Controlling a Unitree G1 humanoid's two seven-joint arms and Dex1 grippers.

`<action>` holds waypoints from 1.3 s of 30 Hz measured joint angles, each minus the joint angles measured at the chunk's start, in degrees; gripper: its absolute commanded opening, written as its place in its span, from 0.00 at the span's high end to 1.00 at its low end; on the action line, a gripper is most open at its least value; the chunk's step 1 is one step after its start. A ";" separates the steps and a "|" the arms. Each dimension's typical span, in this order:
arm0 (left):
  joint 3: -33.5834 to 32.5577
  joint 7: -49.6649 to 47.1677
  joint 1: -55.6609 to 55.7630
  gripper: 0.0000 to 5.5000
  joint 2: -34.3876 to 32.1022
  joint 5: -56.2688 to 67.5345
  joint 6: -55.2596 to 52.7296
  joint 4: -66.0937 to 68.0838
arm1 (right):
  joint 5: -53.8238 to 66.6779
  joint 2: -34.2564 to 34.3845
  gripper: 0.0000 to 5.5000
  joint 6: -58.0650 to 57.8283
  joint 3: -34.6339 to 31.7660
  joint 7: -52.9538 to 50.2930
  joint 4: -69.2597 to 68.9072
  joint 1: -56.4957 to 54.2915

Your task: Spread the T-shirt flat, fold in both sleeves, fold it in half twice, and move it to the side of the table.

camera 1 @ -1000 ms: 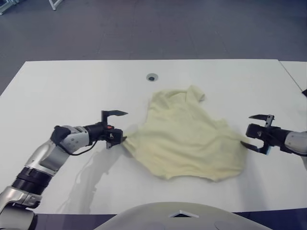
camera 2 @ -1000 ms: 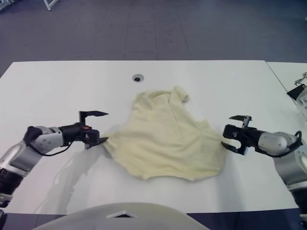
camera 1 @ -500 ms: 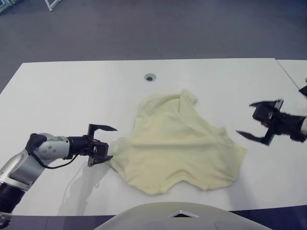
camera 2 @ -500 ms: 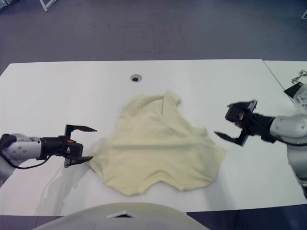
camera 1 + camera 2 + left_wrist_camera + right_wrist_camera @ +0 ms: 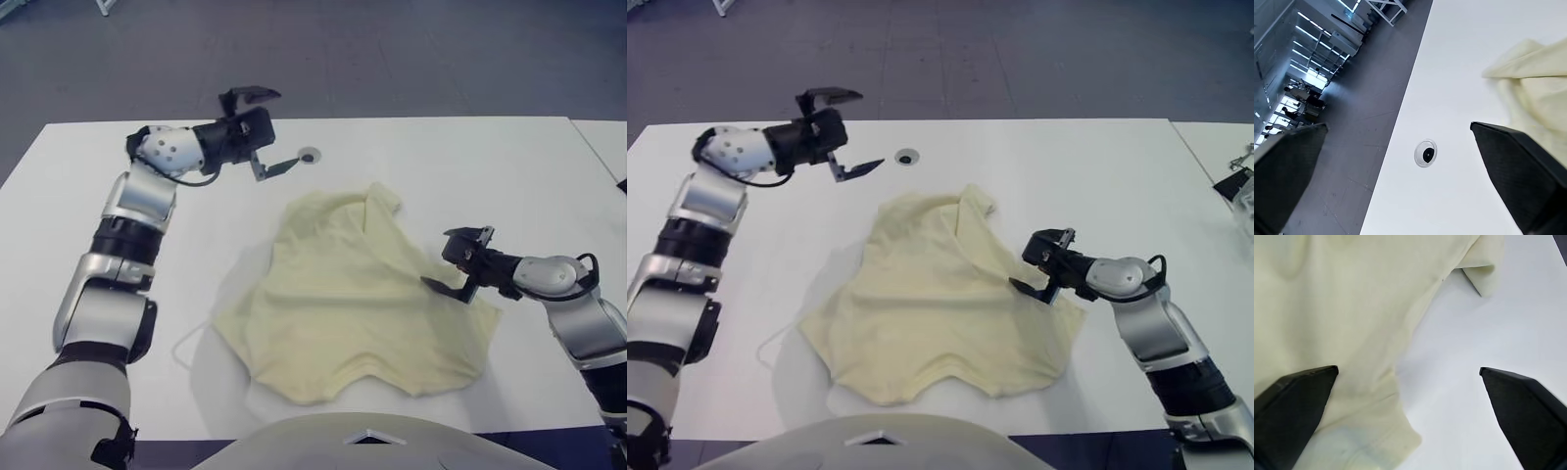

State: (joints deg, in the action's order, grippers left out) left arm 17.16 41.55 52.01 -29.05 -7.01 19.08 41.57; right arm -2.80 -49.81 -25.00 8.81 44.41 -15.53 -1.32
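Left arm has swung up from the shirt's left edge at lower left to the upper left of the frame. Right arm has come back in to the shirt's right edge. The shirt lies about where it did.

White table (image 5: 509, 166) spans both eye views; its right end is cut off by the frame.

T-shirt (image 5: 358, 294), pale yellow, lies rumpled at centre frame, not flat. A folded flap sticks up at its top. Sleeves and neck are hard to tell apart in the bunched cloth.

Left gripper (image 5: 266, 132) hangs above the table at upper left, well apart from the shirt, its 2 fingers spread wide with nothing between them.

Right gripper (image 5: 458, 259) sits at right of centre over the shirt's right edge, fingers spread. The lower finger lies on or just over the cloth; contact cannot be told.

Small round cable hole (image 5: 310, 155) is in the table just right of the left gripper, above the shirt.

Left wrist view: the hole (image 5: 1425, 153) shows between 2 dark blurred fingers, with a shirt tip (image 5: 1533, 63) at the frame's right and dark floor past the table edge.

Right wrist view: the shirt's edge (image 5: 1352, 308) runs down between the spread fingers, bare table (image 5: 1488, 318) beside it, and a small turned-over corner at the top.
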 measured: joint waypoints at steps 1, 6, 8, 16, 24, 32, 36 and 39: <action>0.83 -2.41 1.66 0.02 2.15 -1.95 1.94 5.45 | -0.60 -0.36 0.02 0.78 0.23 -0.25 -0.35 0.37; 4.61 -7.15 3.42 0.02 10.17 -8.12 8.15 23.06 | -3.89 -1.47 0.02 3.13 1.95 -0.78 -1.56 1.48; 5.75 -8.04 3.41 0.02 10.80 -10.52 9.98 25.96 | -4.09 -1.72 0.02 3.46 2.01 -0.76 -1.73 1.65; 5.57 -17.07 3.47 0.02 10.64 -15.24 9.14 31.96 | -4.48 -3.29 0.02 3.50 1.64 0.07 -4.02 3.46; 3.55 -19.59 5.68 0.02 11.83 -15.35 6.99 33.17 | -4.59 -4.48 0.02 3.55 1.13 0.08 -6.28 5.78; 3.70 -20.19 7.52 0.02 16.12 -16.76 6.29 34.12 | -6.26 -7.35 0.02 4.83 1.71 0.48 -8.72 7.43; 4.65 -22.55 6.83 0.02 17.12 -18.56 4.48 34.73 | -6.28 -9.79 0.02 5.29 1.89 2.38 -10.28 8.26; 4.67 -22.95 5.53 0.02 17.28 -18.73 4.06 35.15 | -6.29 -10.45 0.02 5.46 2.07 3.17 -10.66 8.26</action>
State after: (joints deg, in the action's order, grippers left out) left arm 21.83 18.60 57.54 -11.77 -25.74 23.15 76.72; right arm -9.09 -60.26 -19.53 10.88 47.57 -26.19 6.94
